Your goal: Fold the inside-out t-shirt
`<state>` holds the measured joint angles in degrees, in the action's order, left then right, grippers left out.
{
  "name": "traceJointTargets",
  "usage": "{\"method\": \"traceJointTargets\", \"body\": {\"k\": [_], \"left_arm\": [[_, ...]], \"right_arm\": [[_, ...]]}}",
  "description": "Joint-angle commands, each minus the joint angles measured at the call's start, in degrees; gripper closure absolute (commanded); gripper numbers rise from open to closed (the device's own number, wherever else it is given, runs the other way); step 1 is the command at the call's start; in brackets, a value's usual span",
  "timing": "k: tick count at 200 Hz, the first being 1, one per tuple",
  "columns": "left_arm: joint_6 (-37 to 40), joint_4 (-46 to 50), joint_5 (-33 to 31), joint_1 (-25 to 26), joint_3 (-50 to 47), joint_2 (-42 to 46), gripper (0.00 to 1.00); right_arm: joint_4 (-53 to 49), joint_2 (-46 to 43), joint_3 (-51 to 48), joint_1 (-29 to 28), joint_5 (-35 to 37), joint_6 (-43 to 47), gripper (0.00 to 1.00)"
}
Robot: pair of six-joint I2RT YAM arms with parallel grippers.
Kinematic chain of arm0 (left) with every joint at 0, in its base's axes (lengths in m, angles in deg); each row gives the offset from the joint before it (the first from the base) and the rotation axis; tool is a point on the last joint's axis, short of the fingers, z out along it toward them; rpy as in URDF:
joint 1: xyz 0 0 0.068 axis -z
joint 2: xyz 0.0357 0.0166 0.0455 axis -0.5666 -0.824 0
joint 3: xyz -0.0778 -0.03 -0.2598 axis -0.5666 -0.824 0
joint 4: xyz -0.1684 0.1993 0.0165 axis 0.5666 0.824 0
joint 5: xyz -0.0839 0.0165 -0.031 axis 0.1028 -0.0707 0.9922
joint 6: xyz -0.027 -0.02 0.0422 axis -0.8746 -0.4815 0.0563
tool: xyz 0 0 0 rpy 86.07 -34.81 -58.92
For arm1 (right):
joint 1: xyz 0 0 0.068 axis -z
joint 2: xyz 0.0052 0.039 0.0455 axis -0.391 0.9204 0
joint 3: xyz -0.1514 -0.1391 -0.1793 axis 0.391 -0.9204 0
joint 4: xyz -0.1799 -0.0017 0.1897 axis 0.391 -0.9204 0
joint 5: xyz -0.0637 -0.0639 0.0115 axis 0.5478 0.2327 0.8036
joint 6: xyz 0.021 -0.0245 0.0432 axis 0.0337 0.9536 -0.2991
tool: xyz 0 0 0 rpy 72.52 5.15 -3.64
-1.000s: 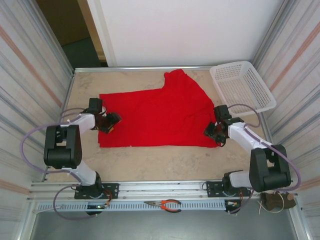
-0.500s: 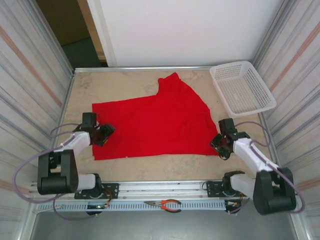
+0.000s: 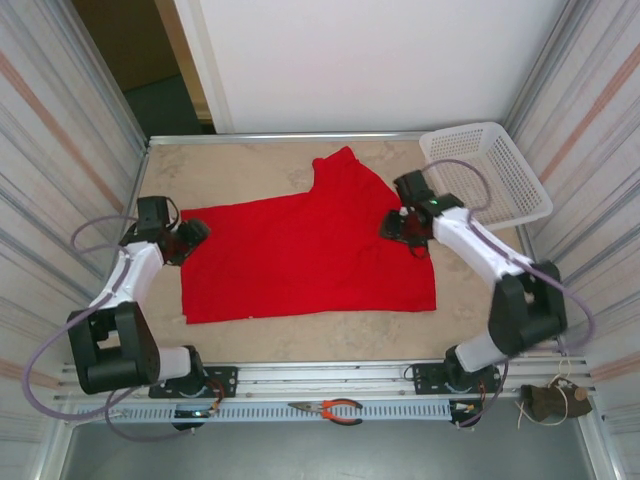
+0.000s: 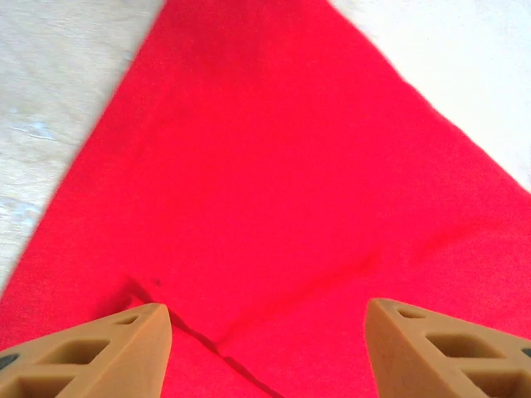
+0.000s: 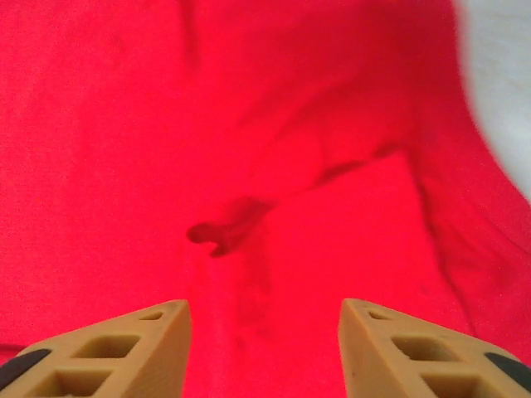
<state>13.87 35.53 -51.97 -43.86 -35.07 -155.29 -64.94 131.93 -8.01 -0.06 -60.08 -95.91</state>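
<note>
**Top external view: inside-out t-shirt [image 3: 300, 255] spread flat**

It lies plain red on the table [image 3: 250, 165], 1 sleeve pointing to the far edge. My left gripper [image 3: 190, 236] sits over its left edge, fingers apart, nothing between them. My right gripper [image 3: 400, 226] is above the cloth by that sleeve, likewise parted and empty.

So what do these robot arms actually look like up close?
Both the left arm and right arm have white tubes linked by chunky black joints, with a pale lilac cable looping alongside. The left claw and right claw each have two tan, wedge-shaped fingers with cut-out holes.
</note>
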Motion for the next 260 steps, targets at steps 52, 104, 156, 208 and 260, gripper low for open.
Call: {"method": "traceJointTargets", "body": {"k": [52,104,156,208,260], "left_arm": [[1.73,3.54,-1.02,-1.01,2.72,-3.8,0.37],[2.21,3.6,-0.95,-1.2,3.1,-3.47,0.37],[1.54,2.75,-0.43,-1.33,2.55,-3.36,0.37],[1.54,2.58,-0.36,-1.29,2.31,-3.3,0.37],[0.73,1.97,-0.12,-1.31,1.28,-3.44,0.37]], "right_arm": [[-4.54,17.34,9.24,-10.98,5.3,2.72,0.66],[-3.91,21.99,10.13,-11.47,7.62,1.25,0.69],[-4.65,22.45,11.51,-11.47,8.08,0.98,1.0],[-4.87,17.55,13.93,-11.64,6.37,-0.08,1.0],[-4.69,20.99,19.06,-11.82,6.66,-0.95,1.0]]}}
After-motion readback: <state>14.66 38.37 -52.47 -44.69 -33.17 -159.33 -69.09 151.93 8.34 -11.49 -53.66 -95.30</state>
